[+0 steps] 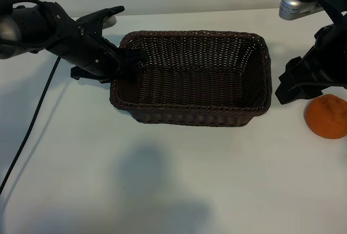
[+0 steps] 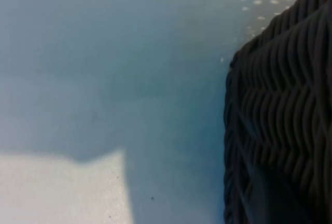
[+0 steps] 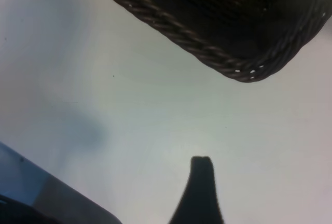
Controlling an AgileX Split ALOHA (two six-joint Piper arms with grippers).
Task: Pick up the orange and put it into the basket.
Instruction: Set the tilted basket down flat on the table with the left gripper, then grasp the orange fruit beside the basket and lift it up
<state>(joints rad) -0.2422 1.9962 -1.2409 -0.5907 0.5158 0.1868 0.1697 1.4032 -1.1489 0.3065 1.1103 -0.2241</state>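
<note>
Matte, bumpy orange [image 1: 326, 116] is sitting on the counter [image 1: 173, 180] beside the wide-spread right gripper [image 1: 295, 85]; left gripper [image 1: 127, 63] is pinching the basket [image 1: 255, 90] rim.

One basket [image 1: 191, 77] sits at the table's [image 1: 162, 180] centre. One orange [image 1: 326, 116] lies at its three o'clock. Two grippers are in sight: the left gripper [image 1: 127, 63] at nine o'clock, the right gripper [image 1: 295, 85] toward three. One black cable [image 1: 30, 131] trails at eight o'clock.

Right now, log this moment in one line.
left tool: at basket left rim | right tool: open, beside orange | orange: on table, outside basket
</note>
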